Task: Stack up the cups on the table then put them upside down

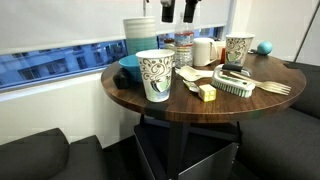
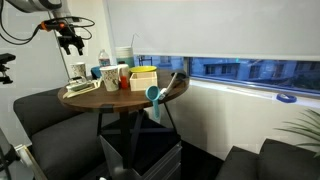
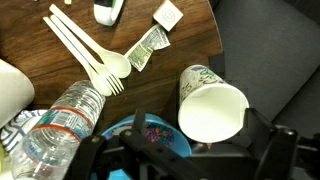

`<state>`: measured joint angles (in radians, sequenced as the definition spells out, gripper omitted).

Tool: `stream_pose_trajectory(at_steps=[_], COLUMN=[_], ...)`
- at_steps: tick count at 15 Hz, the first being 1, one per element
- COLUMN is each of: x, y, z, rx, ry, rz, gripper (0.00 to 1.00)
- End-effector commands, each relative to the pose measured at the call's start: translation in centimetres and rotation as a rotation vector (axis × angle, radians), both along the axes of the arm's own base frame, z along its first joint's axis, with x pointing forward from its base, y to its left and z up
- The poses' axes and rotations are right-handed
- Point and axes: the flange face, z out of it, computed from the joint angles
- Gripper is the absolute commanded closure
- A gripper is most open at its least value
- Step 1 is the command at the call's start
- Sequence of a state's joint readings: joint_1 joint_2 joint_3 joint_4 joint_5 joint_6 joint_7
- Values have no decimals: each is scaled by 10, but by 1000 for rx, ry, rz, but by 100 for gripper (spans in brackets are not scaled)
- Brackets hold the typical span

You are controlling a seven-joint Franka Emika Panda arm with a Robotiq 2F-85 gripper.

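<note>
Two white paper cups with a dark leaf pattern stand upright on the round brown table (image 1: 190,108). One cup (image 1: 155,76) is at the near edge beside the blue bowl (image 1: 130,66). The other cup (image 1: 238,49) is at the far side. My gripper (image 1: 178,12) hangs open and empty well above the table's edge, and it also shows in an exterior view (image 2: 70,38). In the wrist view the gripper (image 3: 195,142) looks down into the open mouth of one cup (image 3: 210,105), which sits between the spread fingers, far below.
The blue bowl (image 3: 150,135) holds colourful bits. A clear water bottle (image 3: 60,125) stands next to it. A wooden fork and spoon (image 3: 90,55), a wrapper (image 3: 148,48), a scrub brush (image 1: 235,85), stacked containers (image 1: 140,32) and a blue ball (image 1: 265,47) crowd the table.
</note>
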<state>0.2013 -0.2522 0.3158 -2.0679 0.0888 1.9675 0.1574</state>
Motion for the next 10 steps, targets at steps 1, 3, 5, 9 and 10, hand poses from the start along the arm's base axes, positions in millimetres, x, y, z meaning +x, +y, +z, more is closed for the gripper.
stream_pose_trajectory(at_steps=[1,3,5,9,10], x=[14,17,18,23,24], y=[13,14,16,16,17], z=[-11,-22,-32,-46,-49], rx=[-19,-13,-11,-1,4], ry=[53,74,86,86,87], rz=[-8,-7,-9,-35,-40], gripper=[0,0,0,27,28])
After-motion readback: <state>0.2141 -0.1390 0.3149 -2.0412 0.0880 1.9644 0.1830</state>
